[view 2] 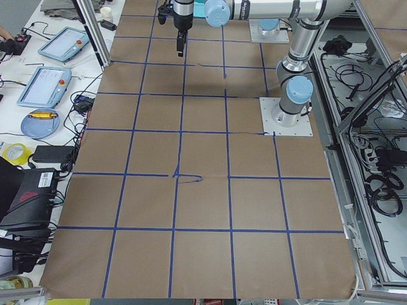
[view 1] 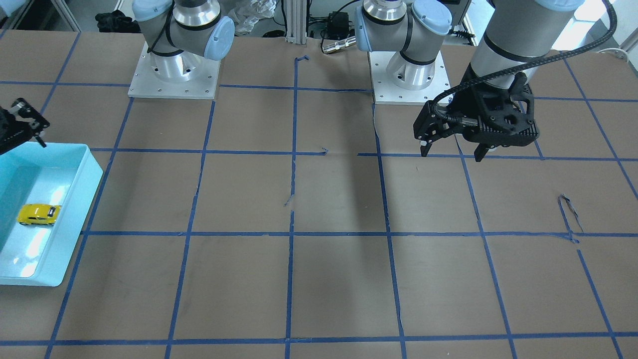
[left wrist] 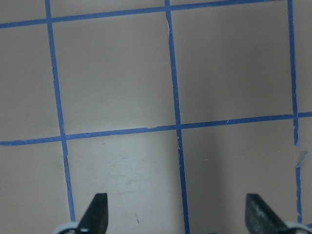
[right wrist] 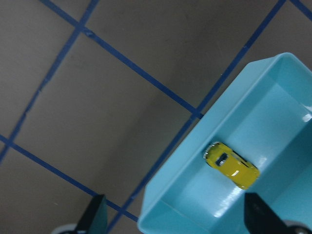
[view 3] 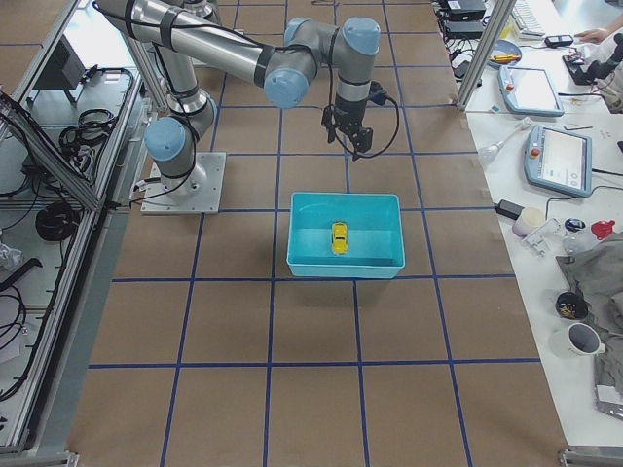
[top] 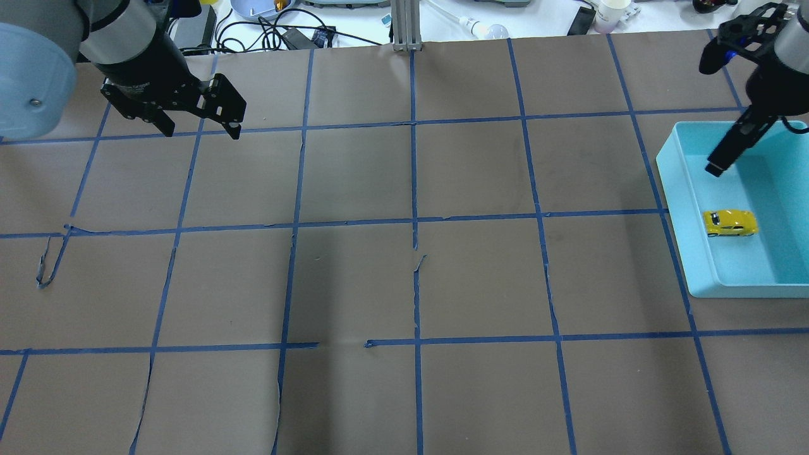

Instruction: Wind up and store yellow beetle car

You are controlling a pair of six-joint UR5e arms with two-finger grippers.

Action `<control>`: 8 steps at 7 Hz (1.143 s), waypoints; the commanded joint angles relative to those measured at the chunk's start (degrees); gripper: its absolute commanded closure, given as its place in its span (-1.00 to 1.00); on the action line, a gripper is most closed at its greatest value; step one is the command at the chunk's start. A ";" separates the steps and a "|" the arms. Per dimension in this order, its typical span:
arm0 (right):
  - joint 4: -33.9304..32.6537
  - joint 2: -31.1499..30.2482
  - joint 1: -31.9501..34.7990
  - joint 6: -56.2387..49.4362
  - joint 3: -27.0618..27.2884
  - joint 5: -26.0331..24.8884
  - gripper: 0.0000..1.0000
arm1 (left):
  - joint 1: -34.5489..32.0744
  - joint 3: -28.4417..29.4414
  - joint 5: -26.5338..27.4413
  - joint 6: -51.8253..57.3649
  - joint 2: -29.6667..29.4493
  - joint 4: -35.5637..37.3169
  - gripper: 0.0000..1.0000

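Note:
The yellow beetle car (top: 730, 223) lies on its wheels inside the turquoise bin (top: 679, 208), near the bin's inner side. It also shows in the front view (view 1: 39, 214), the right side view (view 3: 339, 236) and the right wrist view (right wrist: 231, 165). My right gripper (top: 712, 117) is open and empty, raised above the bin's far end, apart from the car; its wrist view (right wrist: 176, 219) looks down on the bin (right wrist: 195, 161). My left gripper (top: 201, 129) is open and empty, high over the bare table at the far left (view 1: 452, 149).
The table is brown paper with a blue tape grid (top: 414, 221). The bin (view 1: 75, 209) sits at the table's right edge as seen from overhead. The two arm bases (view 1: 173, 75) stand at the robot's side. Cables and clutter (top: 278, 31) lie beyond the far edge.

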 commanded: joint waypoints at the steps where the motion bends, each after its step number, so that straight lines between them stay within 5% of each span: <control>1: 6.01 -0.36 7.75 24.60 -3.07 7.29 -1.00 | 0.00 0.00 0.09 0.00 -0.07 0.00 -1.00; 3: 6.11 -0.44 18.04 43.53 -4.84 6.51 -1.00 | 0.00 -0.18 0.09 0.00 -0.07 0.00 -1.00; 8: 12.79 -3.96 18.69 49.22 -8.36 4.32 -1.00 | 0.00 -0.18 0.09 0.00 0.02 0.00 -1.00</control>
